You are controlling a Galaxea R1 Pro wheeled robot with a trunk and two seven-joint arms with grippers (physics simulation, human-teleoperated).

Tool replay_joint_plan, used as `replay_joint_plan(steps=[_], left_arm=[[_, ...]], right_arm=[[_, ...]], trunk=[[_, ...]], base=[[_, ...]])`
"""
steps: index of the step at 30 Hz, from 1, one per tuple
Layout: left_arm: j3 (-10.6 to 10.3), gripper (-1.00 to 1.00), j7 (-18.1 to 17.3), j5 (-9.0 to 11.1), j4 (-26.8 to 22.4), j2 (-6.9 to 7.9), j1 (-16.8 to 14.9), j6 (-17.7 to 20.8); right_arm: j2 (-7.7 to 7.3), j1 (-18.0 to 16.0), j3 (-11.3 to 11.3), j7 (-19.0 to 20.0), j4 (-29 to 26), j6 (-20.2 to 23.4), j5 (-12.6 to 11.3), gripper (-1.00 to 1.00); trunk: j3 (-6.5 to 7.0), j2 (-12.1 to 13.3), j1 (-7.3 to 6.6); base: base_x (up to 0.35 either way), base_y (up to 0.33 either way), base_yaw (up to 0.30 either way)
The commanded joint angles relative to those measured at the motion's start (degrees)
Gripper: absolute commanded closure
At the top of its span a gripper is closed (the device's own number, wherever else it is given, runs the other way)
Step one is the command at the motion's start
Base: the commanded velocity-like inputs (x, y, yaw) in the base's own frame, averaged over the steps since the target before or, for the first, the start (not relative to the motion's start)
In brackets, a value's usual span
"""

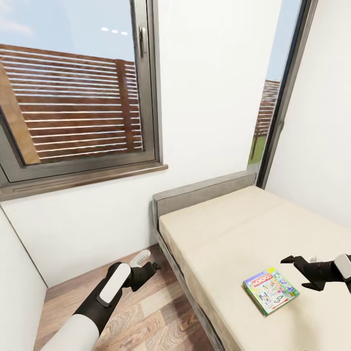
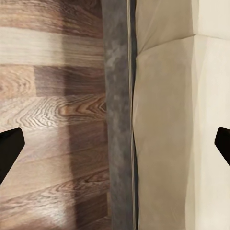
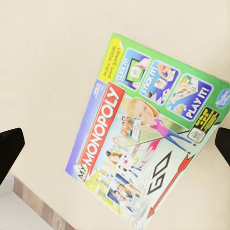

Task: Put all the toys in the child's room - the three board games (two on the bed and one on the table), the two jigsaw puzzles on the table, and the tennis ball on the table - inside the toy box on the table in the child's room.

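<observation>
Right gripper (image 1: 295, 271): you've got it out over the bed, just right of the Monopoly box, fingers spread wide and holding nothing. In the right wrist view its dark fingertips (image 3: 9, 153) sit at the two side edges of the picture with the box between them.

Monopoly box (image 1: 271, 291): lying flat on the mattress near its front right part, face up, turned at an angle. In the right wrist view the box (image 3: 143, 139) shows its red MONOPOLY band, green top and "GO" arrow clearly.

Bed (image 1: 229, 234): cream mattress on a grey frame, headboard against the white wall under the windows.

Left gripper (image 1: 154, 266): you're holding it low over the wood floor (image 1: 141, 312), just beside the bed's left edge. In the left wrist view its fingertips (image 2: 9, 153) stand far apart, empty, with the floor (image 2: 52, 120) on one side and the grey bed frame (image 2: 117, 96) and mattress on the other.

Window (image 1: 73, 92): big, grey-framed, brown slatted fence outside.
</observation>
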Motion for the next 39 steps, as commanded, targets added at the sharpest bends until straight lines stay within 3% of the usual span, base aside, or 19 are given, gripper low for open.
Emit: replay_joint_plan(steps=[1,39], left_arm=[[-0.09,-1.00,0.57,0.61,-0.09,0.02,-0.03,-0.01],[-0.08,-1.00,0.60,0.58,-0.09,0.02,-0.03,-0.04]], right_arm=[[0.03,-0.07,-0.48,0.43,-0.03,0.25,0.58,-1.00],[-0.02,-0.10,-0.80,0.42,-0.04,0.19,0.50,-1.00]], trunk=[[-0.24,-0.45,0.22],[-7.07,-15.69,8.57]], base=[[0.000,0.000,0.000],[0.000,0.000,0.000]])
